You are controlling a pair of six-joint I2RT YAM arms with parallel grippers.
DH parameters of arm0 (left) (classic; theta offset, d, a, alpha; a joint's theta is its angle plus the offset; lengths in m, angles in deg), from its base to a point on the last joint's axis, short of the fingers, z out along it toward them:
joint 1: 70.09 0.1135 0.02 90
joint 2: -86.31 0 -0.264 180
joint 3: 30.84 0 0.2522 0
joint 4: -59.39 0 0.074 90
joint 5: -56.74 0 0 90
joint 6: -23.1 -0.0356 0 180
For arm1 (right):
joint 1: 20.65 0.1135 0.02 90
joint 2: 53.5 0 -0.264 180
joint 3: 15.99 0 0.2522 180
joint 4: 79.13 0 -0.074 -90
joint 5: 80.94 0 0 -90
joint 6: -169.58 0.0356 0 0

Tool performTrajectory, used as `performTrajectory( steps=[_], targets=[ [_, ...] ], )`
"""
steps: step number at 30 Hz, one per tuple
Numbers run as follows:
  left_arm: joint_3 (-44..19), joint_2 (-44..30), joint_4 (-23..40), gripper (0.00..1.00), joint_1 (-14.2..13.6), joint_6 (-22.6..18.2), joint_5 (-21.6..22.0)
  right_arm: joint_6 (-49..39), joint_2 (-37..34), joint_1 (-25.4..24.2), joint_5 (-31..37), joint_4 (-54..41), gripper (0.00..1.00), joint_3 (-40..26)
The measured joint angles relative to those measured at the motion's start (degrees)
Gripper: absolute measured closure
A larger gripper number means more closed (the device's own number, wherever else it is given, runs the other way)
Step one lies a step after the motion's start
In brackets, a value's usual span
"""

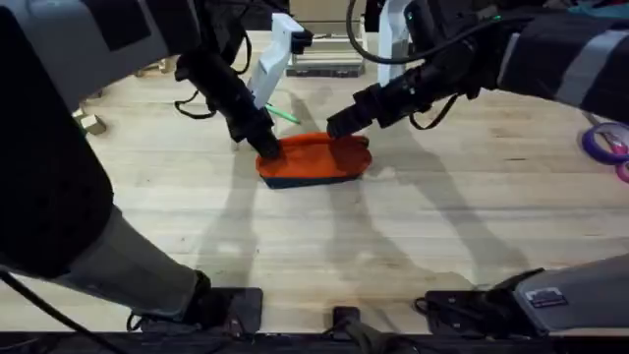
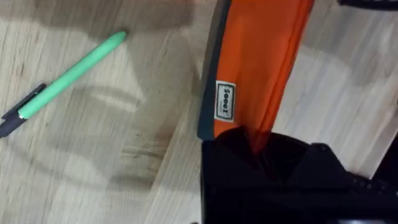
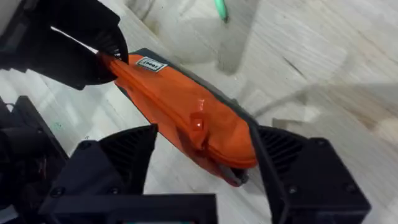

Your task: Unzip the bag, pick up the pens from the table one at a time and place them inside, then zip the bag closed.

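Note:
The orange bag (image 1: 316, 157) lies in the middle of the table (image 1: 442, 226), dark base strip toward the front. My left gripper (image 1: 265, 146) is shut on the bag's left end; in the left wrist view the orange fabric (image 2: 261, 62) runs into its black jaws. My right gripper (image 1: 339, 123) hovers over the bag's far right part, open, its fingers (image 3: 134, 152) spread on either side of the bag (image 3: 180, 106) near the zipper pull (image 3: 198, 123). The zipper looks shut. A green pen (image 1: 283, 113) (image 2: 71, 74) lies on the wood just behind the bag.
A purple tape roll (image 1: 604, 141) sits at the right edge. Small wooden blocks (image 1: 90, 123) lie at the left. A white stand (image 1: 280, 54) and cables are at the back behind the pen. Bare wood stretches in front of the bag.

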Motion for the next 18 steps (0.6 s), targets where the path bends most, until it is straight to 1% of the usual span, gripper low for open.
performTrajectory(
  steps=[7, 8, 12, 13, 14, 16, 17, 18],
  targets=[
    [0.0, -0.02, -0.02, 0.958, 0.0, 0.0, -0.02, 0.02, -0.15, 0.46, 0.0, 0.28, 0.41, 0.0],
    [0.0, -0.02, 0.0, 0.958, 0.0, 0.0, -0.02, 0.02, -0.15, 0.58, 0.0, 0.26, 0.434, 0.0],
    [0.0, -0.02, 0.0, 0.958, 0.0, 0.0, -0.02, 0.01, -0.15, 1.25, 0.0, -0.29, 0.467, 0.0],
    [0.0, -0.02, 0.0, 0.958, 0.0, 0.02, -0.02, 0.02, -0.15, 1.48, -0.02, -0.5, 0.488, 0.0],
    [0.0, -0.02, 0.0, 0.958, 0.0, 0.0, -0.02, 0.0, -0.15, 1.88, 0.0, -0.55, 0.559, 0.0],
    [0.0, -0.02, 0.02, 0.958, 0.0, 0.0, -0.02, -0.08, -0.15, 2.01, 0.0, -0.52, 0.617, 0.0],
    [0.0, -0.02, 0.15, 0.958, 0.0, 0.0, -0.02, -0.15, -0.15, 1.99, 0.12, -0.52, 0.746, 0.0],
    [0.0, -0.02, 0.15, 0.958, 0.0, 0.0, -0.04, -0.18, -0.15, 1.97, 0.21, -0.52, 0.787, 0.0]
  ],
)
